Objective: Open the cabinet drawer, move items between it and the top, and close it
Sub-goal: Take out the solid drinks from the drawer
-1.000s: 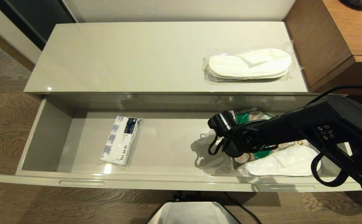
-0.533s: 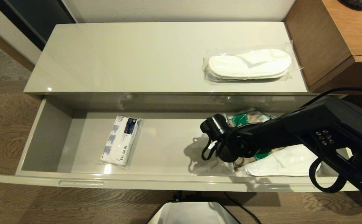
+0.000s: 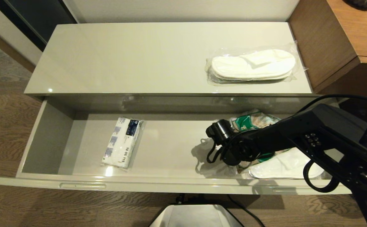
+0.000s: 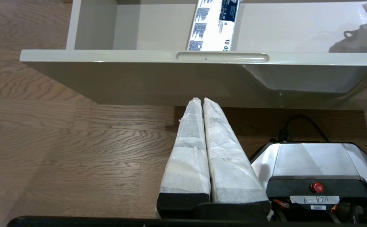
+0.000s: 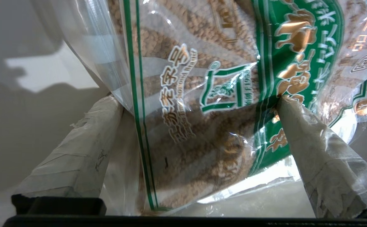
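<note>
- Cabinet top (image 3: 133,56) stretching wide across the back, glossy cream, with a bagged pair of white slippers (image 3: 252,66) lying flat toward its right end, just beside the brown wood-grain desk (image 3: 337,41).
- Cabinet drawer (image 3: 167,184) pulled fully out below the top, long front edge nearest the robot, one of the narrow recesses (image 4: 222,57) plain to see in the left wrist view.
- Right arm (image 3: 315,135) reaching in over the drawer's right part, from the right.
- Second bagged pair of slippers (image 3: 284,165) down in the drawer's right front corner, partly under the arm.
- Crinkly packet (image 5: 208,94) with brown pattern and green label in the drawer's right part, overlapping those slippers and partly hidden by the arm in the head view.
- Right gripper (image 5: 199,107) spread wide around the packet, one taped finger (image 5: 85,142) at its clear edge, the other pressing against the green label; a firm grasp not confirmed.
- Small white tissue pack (image 3: 122,142) with dark blue label lying left of centre on the drawer floor, well apart from the arm.
- Left gripper (image 4: 202,101) parked low over the wood floor in front of the drawer, taped fingers (image 4: 189,148) pressed together, holding nothing.
</note>
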Tool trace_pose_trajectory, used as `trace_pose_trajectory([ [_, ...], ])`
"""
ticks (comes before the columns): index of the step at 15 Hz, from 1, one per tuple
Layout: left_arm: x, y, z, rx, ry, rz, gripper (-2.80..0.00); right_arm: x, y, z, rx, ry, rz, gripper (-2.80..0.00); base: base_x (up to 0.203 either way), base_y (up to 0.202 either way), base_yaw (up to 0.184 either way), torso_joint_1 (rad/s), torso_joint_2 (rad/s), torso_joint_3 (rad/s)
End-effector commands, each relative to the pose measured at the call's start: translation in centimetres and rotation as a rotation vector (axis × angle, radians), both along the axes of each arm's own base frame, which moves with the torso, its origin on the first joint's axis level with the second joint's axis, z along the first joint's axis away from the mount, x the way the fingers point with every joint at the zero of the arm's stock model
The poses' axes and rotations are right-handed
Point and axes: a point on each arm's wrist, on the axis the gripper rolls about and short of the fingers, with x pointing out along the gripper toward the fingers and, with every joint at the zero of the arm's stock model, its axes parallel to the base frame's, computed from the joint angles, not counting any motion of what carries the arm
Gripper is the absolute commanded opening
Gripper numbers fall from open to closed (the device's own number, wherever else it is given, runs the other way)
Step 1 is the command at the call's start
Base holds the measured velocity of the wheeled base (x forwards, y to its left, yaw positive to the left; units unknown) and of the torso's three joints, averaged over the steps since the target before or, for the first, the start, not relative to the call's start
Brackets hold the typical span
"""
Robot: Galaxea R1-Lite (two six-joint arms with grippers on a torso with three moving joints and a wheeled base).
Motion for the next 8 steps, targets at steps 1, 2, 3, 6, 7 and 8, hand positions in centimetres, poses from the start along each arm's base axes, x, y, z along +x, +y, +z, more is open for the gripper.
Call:
trace_pose_trajectory([
  [1, 0.0, 0.0, 0.0, 0.0, 0.001, 0.0, -2.8, 0.7, -0.8, -1.1, -0.027, 0.008, -0.038, 0.0, 0.0, 0.0, 0.0, 0.0, 0.0, 0.0],
  [2, 0.0, 0.0, 0.0, 0.0, 0.001, 0.0, -2.8, 0.8, -1.1, -0.6, -0.032, -0.008, -0.052, 0.0, 0.0, 0.0, 0.0, 0.0, 0.0, 0.0],
  [3, 0.0, 0.0, 0.0, 0.0, 0.001, 0.0, -2.8, 0.8, -1.2, -0.4, -0.032, -0.014, -0.057, 0.0, 0.0, 0.0, 0.0, 0.0, 0.0, 0.0],
  [6, 0.0, 0.0, 0.0, 0.0, 0.001, 0.0, -2.8, 0.6, -1.4, 0.7, -0.024, -0.033, -0.06, 0.0, 0.0, 0.0, 0.0, 0.0, 0.0, 0.0],
  [7, 0.0, 0.0, 0.0, 0.0, 0.001, 0.0, -2.8, 0.8, -1.7, 0.8, -0.023, -0.035, -0.068, 0.0, 0.0, 0.0, 0.0, 0.0, 0.0, 0.0],
  [8, 0.0, 0.0, 0.0, 0.0, 0.001, 0.0, -2.8, 1.1, -2.1, 0.7, -0.031, -0.038, -0.085, 0.0, 0.0, 0.0, 0.0, 0.0, 0.0, 0.0],
])
